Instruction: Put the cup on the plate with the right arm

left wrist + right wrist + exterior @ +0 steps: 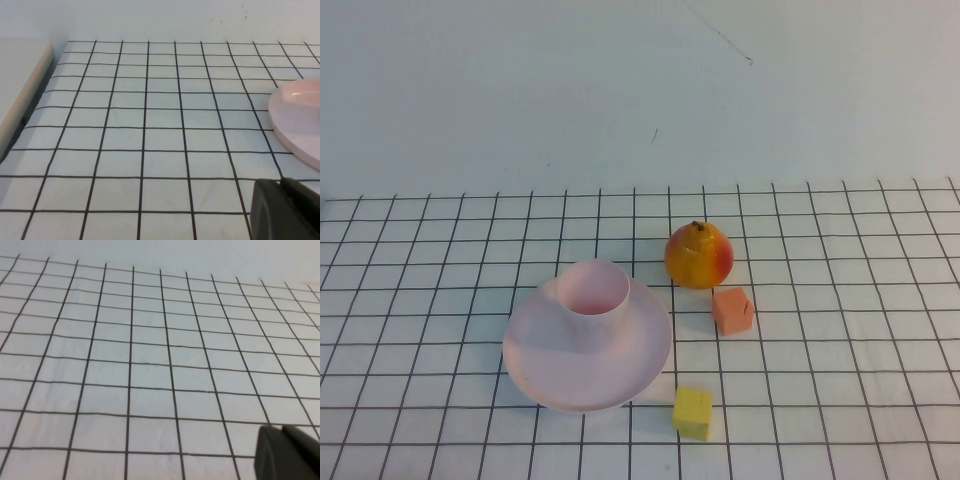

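On the gridded counter (pixel 840 330), seen from the high view, the cup (pixel 592 305) stood upright on the plate (pixel 545 375), toward the plate's far side, its open mouth up. It was pale pink, round and handleless, much narrower than the shallow plate, which matched it in colour. A pear (pixel 699 255) sat just beyond the plate's right edge, an orange block (pixel 732 310) near it, and a yellow block (pixel 693 412) just off the plate's near right rim. Neither arm showed in this view, so we judged the placing done and both arms drawn clear. To finish well, we thought the right arm should keep low and well away from the plate and blocks, so that nothing nudged the cup off its seat.

From the left wrist view, we saw bare grid and the plate's pink rim (pixel 910 240) at one side. A dark corner of the left claw (pixel 285 210) intruded, just below the plate's rim in the view; we could not tell how its jaws stood.

From the right wrist view, only grid lines showed, with a dark piece, perhaps the right claw (pixel 287 452), at the corner. It hung over bare counter, and its state could not be told either.
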{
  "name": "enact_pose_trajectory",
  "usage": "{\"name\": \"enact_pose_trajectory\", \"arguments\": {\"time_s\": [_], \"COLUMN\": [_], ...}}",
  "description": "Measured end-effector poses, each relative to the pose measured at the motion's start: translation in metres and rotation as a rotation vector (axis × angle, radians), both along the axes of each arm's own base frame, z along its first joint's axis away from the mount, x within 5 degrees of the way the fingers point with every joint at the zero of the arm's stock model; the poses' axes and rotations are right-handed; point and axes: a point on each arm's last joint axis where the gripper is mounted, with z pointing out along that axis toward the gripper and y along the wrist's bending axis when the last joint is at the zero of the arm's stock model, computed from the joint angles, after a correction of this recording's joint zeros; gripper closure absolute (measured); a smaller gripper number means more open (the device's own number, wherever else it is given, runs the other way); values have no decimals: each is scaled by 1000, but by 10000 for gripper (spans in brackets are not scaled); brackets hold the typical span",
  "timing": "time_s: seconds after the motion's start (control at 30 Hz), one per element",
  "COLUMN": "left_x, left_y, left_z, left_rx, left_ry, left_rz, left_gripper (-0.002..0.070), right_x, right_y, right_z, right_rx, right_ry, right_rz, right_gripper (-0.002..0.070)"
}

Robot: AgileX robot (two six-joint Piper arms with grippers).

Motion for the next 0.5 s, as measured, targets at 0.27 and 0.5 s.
{"name": "enact_pose_trajectory", "arguments": {"time_s": [0.27, 0.5], "left_x": [0, 0], "left_y": [0, 0], "left_z": [0, 0], "left_rx": [0, 0], "left_ry": [0, 0], "left_rz": [0, 0], "left_gripper": [678, 678], "right_x": [0, 0], "right_y": [1, 1], "right_z": [0, 0], "right_rx": [6, 15], "right_ry": [-1, -6], "right_rz": [12, 8], "right_gripper": [678, 678]}}
